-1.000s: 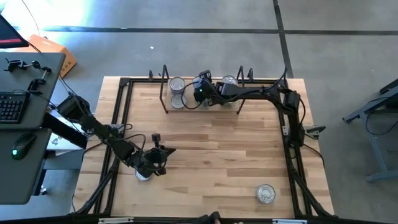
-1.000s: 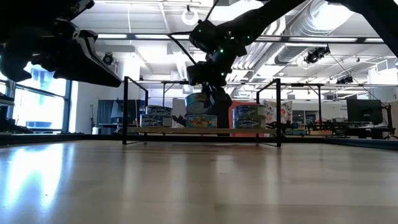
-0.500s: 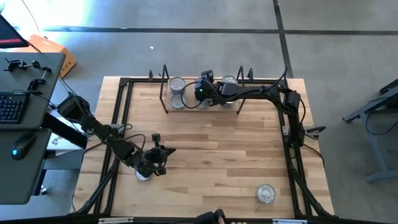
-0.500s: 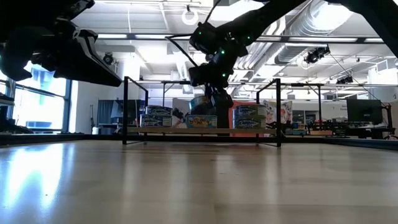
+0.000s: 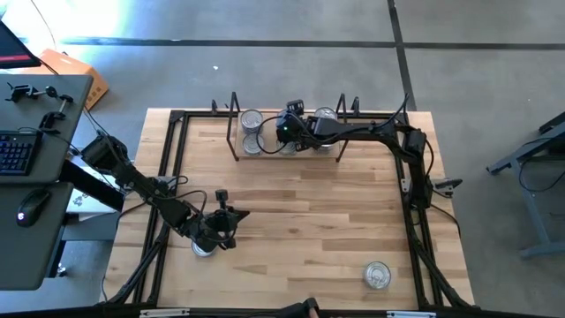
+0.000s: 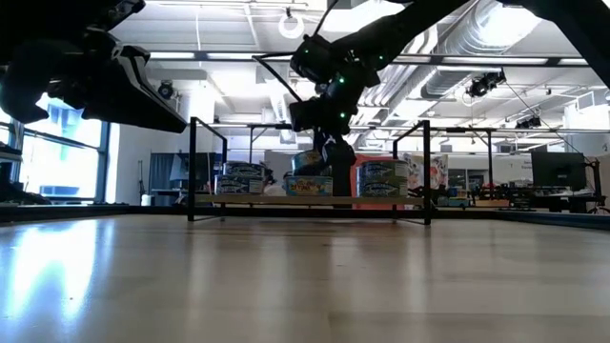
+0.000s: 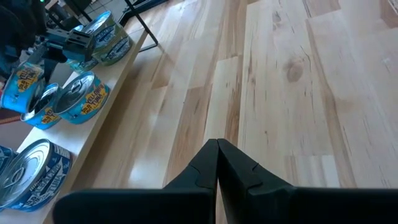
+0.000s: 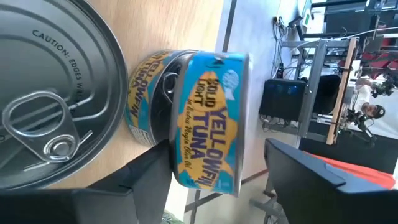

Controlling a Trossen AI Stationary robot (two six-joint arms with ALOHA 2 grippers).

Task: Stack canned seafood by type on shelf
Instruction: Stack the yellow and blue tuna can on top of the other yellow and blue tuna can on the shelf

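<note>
The shelf (image 6: 192,171) stands at the table's far edge with several tins of canned seafood on its board. My right gripper (image 8: 217,149) is open at the shelf's middle (image 5: 287,124). Its fingers stand on either side of a blue yellowfin tuna tin (image 8: 208,118), which rests on another blue tin (image 8: 143,93). A wide silver-lidded tin (image 8: 50,93) stands beside them. My left gripper (image 7: 217,149) is shut with nothing between its fingers. It hangs over the table's near left (image 5: 231,215), beside a lone tin (image 5: 203,248). My right gripper has one finger (image 8: 149,171) close against the upper blue tin's lower rim (image 8: 177,158); whether it touches cannot be told. The other finger (image 8: 298,168) stands clear of the tin. The tin sits on the tin below it, on the shelf.
Another tin (image 5: 378,276) lies alone near the table's near right corner. More tins stand at the shelf's left end (image 5: 252,119) and right end (image 5: 325,115). A black frame (image 5: 172,177) runs round the tabletop. Bare wood lies between the shelf and the near edge.
My right gripper has opened at the shelf and rolled slightly at the wrist. The blue tin, held a little higher and tilted a second ago, has settled onto the tin beneath it.
</note>
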